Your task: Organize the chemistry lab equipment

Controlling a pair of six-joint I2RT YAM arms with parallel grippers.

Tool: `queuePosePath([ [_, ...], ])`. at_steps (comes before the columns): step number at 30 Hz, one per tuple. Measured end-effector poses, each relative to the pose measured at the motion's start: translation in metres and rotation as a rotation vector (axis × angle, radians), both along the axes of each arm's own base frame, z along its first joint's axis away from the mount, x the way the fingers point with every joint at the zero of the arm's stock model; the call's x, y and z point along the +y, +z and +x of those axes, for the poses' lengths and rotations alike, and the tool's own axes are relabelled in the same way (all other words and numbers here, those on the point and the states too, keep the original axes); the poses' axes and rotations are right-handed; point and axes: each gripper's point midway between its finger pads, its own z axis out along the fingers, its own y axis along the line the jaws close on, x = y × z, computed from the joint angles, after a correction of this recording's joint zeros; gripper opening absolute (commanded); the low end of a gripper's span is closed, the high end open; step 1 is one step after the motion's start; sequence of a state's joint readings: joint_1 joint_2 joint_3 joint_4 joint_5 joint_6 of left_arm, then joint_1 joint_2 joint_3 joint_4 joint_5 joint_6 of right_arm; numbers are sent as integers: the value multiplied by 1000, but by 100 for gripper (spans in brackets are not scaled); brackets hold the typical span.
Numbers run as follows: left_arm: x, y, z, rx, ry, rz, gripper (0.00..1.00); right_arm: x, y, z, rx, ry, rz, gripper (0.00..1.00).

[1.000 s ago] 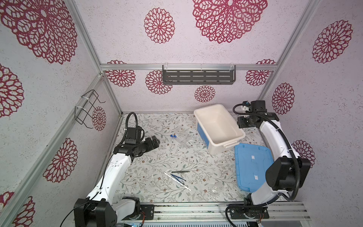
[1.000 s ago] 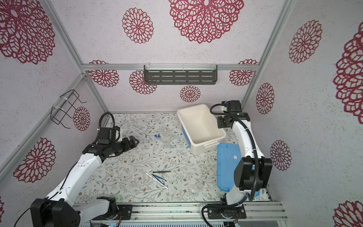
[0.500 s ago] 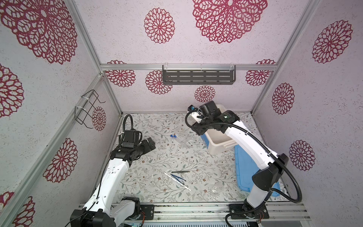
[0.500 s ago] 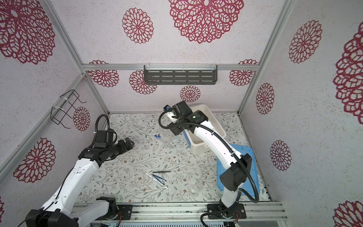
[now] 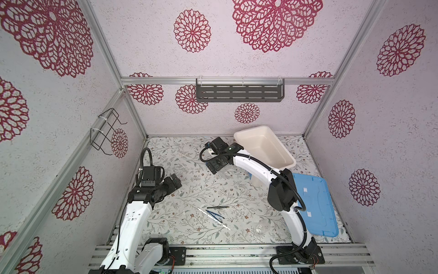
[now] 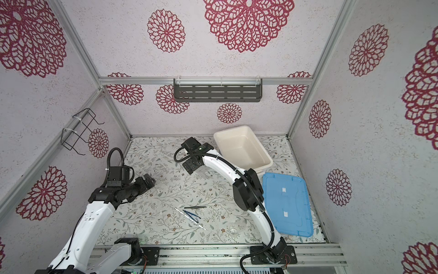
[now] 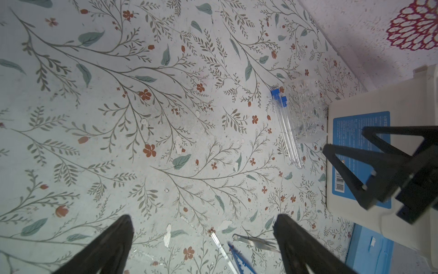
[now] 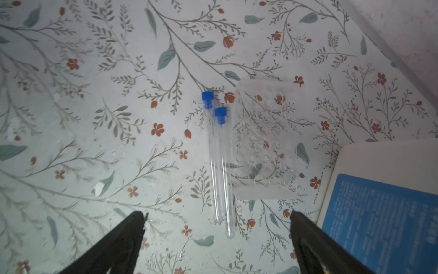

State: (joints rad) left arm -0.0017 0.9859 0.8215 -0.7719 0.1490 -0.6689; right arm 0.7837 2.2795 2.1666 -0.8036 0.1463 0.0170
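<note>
- far in front of the white tub (image 5: 263,147), nearest in both top views: small clear vessel (image 5: 262,228) on the floral table (image 5: 180,227), faint against the pattern, upright or tipped impossible to tell.
- slightly closer to the tub and off to its left: thin white stick (image 5: 213,218), blue tweezers (image 5: 215,214) and dark metal tweezers (image 5: 218,207), all flat on the table; blue pair right beside the stick, dark pair just behind, touching or apart not clear.
- in front of the tub, on its right side: flat blue lid (image 5: 315,206) lying on the table, its far edge near the tub's near end.
- well to the left of the tub: left gripper (image 5: 176,182), fingers (image 7: 113,242) spread wide, nothing between them, apart from every item.
- just left of the tub's near end: right gripper (image 5: 216,166), reached across the middle, fingers (image 8: 123,239) wide apart and empty, poised over the tubes without touching them.
- beneath that gripper, left of the tub's side wall: two clear thin tubes with blue caps (image 8: 220,166), side by side on the table, caps pointing away from the fingertips.
- between tubes and tub: see-through tube holder (image 8: 263,142), just beside the tubes, near the tub wall.
- farthest back: tub itself, open side up, blue label (image 8: 379,220) on its left wall.
</note>
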Motion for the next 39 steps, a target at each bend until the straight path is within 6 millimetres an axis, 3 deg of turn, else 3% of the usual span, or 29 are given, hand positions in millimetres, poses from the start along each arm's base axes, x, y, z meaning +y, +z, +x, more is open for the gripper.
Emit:
queuePosePath([
  [12,-8,-3,0,1,-7,-52,97,1,-4,77,-106,-103,166,99],
  [17,-9,-2,2,-8,-1,-65,97,9,-20,96,-118,-91,229,99],
  [28,-10,-1,3,-11,6,-79,97,27,-64,108,-129,-53,238,99],
  [39,-11,1,5,-18,7,-86,97,28,-66,112,-161,-29,218,99],
])
